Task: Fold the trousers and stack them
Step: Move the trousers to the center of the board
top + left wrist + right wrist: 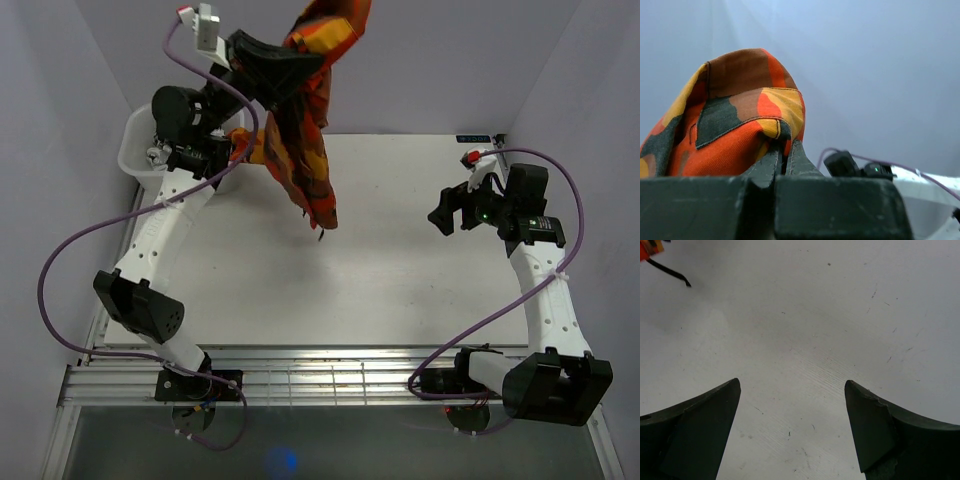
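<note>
So the left claw (298, 55) is clamped tight on the trousers (305, 150). In the left wrist view its two fingers (771, 167) are pressed together with a bunched fold of the camo cloth (735, 125) pinched right at their tips (782, 152), and the fabric humps up over them in orange, red, brown and black patches. From the top view that claw is up high over the far left part of the table (400, 290), and the trousers hang down from it in a long twisted drape. The lowest point dangles over the far middle of the surface, roughly halfway between the left and right edges. Can't honestly tell if that tip touches the table or hangs just above it. Another bit of orange cloth shows lower down by the left arm, next to the white bin (135, 160) in the far left corner, but the arm blocks it, so I can't say if it's in the bin or only beside it. Over by the right edge, the right claw (447, 215) is spread wide and gripping nothing. In its own wrist view there's only bare scuffed tabletop (815, 315) between the two dark fingers (705, 425). In the top left corner of that view a thin black cord (670, 272) trails from a scrap of orange, well apart from the fingers.
</note>
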`<state>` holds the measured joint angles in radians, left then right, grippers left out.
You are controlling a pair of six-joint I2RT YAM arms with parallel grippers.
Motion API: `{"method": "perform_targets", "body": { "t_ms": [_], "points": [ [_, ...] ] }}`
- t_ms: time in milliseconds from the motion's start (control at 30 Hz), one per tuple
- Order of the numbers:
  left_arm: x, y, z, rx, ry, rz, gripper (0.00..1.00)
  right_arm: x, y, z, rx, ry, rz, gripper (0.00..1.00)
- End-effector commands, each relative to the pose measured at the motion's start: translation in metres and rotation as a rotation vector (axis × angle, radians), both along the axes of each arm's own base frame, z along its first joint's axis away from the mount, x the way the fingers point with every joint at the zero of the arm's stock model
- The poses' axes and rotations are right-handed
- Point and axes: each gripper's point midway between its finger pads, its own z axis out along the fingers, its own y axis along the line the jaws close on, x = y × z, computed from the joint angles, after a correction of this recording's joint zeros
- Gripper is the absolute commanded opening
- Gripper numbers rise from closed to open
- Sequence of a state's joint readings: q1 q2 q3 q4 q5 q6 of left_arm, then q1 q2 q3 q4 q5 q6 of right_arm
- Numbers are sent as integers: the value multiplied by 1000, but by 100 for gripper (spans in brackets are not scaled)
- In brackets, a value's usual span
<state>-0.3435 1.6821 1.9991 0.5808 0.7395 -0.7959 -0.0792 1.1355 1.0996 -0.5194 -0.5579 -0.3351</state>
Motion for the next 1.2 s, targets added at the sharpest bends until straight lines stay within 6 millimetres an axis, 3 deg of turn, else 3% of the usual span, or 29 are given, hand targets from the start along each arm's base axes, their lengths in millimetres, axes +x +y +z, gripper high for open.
{"method": "perform_targets", "body": {
  "t_ms": [0, 67, 100, 200, 233, 267, 333, 400, 433, 500, 533, 633, 700, 767, 800, 833, 900, 1167],
  "points": [
    [-21, -11, -32, 27, -36, -5, 0, 3, -1, 25, 17, -82, -12, 90],
    [-9, -29, -74, 103, 3, -4, 0, 1, -4, 18, 5, -71, -33, 90],
    [6, -39, -114, 151, 89, 1, 7, -1, -6, 19, 2, -77, -39, 90],
    [34, -54, -188, 280, 242, 28, 49, -2, -10, 11, -10, -52, -63, 90],
    [45, -54, -204, 307, 279, 53, 76, -3, -11, 8, -13, -37, -63, 90],
    [53, -53, -221, 359, 305, 84, 85, -3, -11, 6, -16, -25, -58, 90],
    [69, -37, -218, 363, 326, 156, 98, -4, -8, -3, -17, 23, -36, 90],
    [84, -18, -213, 354, 387, 218, 98, -2, -7, -9, -10, 56, -25, 90],
    [101, 9, -191, 317, 383, 297, 98, -1, -5, -11, -1, 65, -14, 90],
    [126, 38, -195, 322, 481, 416, 98, 3, -3, -16, 16, 86, -11, 90],
    [146, 69, -192, 317, 485, 547, 98, 3, 0, -16, 30, 93, -5, 90],
    [179, 117, -217, 394, 562, 761, 96, 7, 4, -25, 49, 120, -2, 90],
    [205, 153, -249, 438, 668, 887, 90, 8, 6, -29, 53, 127, 0, 90],
    [217, 174, -268, 443, 766, 933, 83, 8, 6, -32, 55, 134, -4, 90],
    [228, 180, -292, 455, 832, 924, 78, 8, 6, -32, 53, 130, -3, 90],
    [233, 193, -301, 443, 876, 933, 75, 8, 5, -33, 49, 132, -7, 90],
    [241, 198, -327, 416, 976, 893, 70, 7, 4, -36, 38, 133, -11, 90],
    [255, 193, -371, 292, 1114, 824, 73, 1, -2, -43, 1, 148, -26, 90]
  ]
}}
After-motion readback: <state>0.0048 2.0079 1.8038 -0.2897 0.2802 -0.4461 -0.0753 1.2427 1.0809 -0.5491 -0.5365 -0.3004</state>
